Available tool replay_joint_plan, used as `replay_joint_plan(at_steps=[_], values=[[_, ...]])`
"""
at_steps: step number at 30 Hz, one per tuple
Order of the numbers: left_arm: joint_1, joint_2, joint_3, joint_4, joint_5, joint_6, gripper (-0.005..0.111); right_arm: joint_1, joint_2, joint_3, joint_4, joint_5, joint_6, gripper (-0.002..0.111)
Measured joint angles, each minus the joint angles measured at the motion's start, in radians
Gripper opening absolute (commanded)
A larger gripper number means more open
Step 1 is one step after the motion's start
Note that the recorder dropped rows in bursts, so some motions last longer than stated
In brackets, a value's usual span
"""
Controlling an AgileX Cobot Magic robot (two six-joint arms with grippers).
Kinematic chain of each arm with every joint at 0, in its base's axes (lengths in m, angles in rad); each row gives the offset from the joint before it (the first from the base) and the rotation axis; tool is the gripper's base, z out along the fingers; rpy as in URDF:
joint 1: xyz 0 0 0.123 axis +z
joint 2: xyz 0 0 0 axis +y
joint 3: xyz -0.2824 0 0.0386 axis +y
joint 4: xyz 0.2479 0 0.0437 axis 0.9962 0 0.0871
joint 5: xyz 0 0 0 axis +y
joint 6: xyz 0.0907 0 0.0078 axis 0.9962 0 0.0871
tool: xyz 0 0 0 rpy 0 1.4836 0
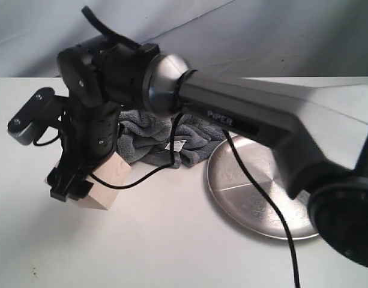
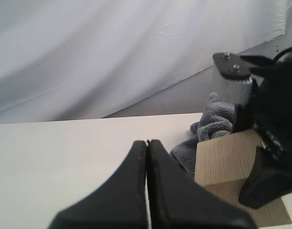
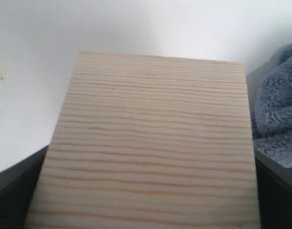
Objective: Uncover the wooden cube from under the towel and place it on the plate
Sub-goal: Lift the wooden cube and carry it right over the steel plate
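My left gripper point(image 2: 146, 181) has its fingers pressed together and holds nothing. My right gripper point(image 1: 81, 183) has its fingers spread wide, one on each side of the pale wooden cube point(image 1: 105, 180), and they look to be pinching it. The cube sits right between those fingers, out in the open in the air above the white table point(image 1: 171, 258). The fluffy blue-grey towel point(image 1: 153, 141) lies just beside that gripper. The round shiny silver plate point(image 1: 232, 198) is well apart from it, past the towel.

If my pinch is weak, I think the cube could slip out while I hold it up. My hanging black cable point(image 1: 265, 198) could catch the towel and drag it. The cube could bump the plate's rim.

Only the outside view shows the plate. Only my right wrist view shows fingers hugging both sides of the cube. Only my left wrist view shows my closed left gripper.
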Motion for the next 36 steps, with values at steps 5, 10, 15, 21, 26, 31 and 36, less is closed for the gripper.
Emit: replay_joint_plan(at_steps=[5,10,15,21,26,31,36], values=[[0.0,0.0,0.0,0.0,0.0,0.0,0.0,-0.018,-0.066,0.0,0.0,0.021,0.144,0.0],[0.0,0.0,0.0,0.0,0.0,0.0,0.0,-0.037,-0.123,0.0,-0.013,0.046,0.312,0.0],[0.0,0.0,0.0,0.0,0.0,0.0,0.0,-0.058,-0.18,0.037,-0.09,0.065,0.446,0.0],[0.0,0.0,0.0,0.0,0.0,0.0,0.0,-0.067,-0.284,0.184,-0.238,0.034,0.594,0.0],[0.0,0.0,0.0,0.0,0.0,0.0,0.0,-0.084,-0.401,0.355,-0.295,-0.05,0.692,0.0],[0.0,0.0,0.0,0.0,0.0,0.0,0.0,-0.152,-0.517,0.557,-0.297,-0.152,0.772,0.0],[0.0,0.0,0.0,0.0,0.0,0.0,0.0,-0.237,-0.638,0.759,-0.305,-0.266,0.837,0.0]])
